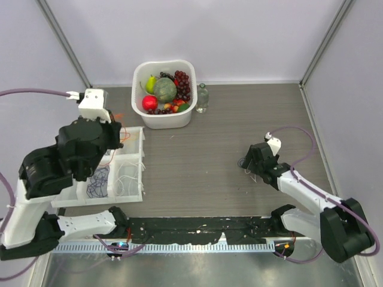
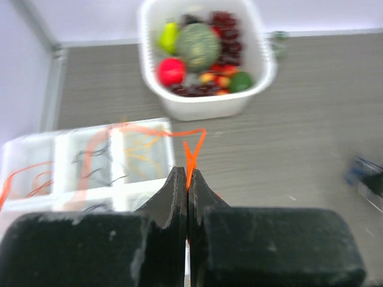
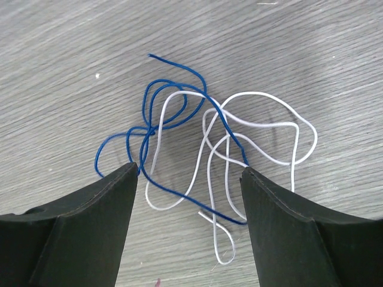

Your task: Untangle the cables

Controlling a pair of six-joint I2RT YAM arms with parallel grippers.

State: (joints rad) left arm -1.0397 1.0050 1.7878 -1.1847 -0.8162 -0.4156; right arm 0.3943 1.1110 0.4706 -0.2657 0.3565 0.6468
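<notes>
A blue cable (image 3: 173, 107) and a white cable (image 3: 263, 125) lie looped through each other on the wooden table. My right gripper (image 3: 188, 173) is open just above them, one finger on each side of the tangle; in the top view it (image 1: 252, 164) hides most of the tangle. My left gripper (image 2: 187, 179) is shut on an orange cable (image 2: 191, 149), whose strand trails left over the white divided tray (image 2: 90, 149). The tray's compartments hold orange (image 1: 124, 136), purple (image 1: 99, 182) and white (image 1: 128, 179) wires.
A white basket (image 1: 166, 119) of fruit stands at the back centre, with a small clear bottle (image 1: 202, 98) to its right. The divided tray sits at the left, partly under my left arm. A black mat (image 1: 197, 227) runs along the near edge.
</notes>
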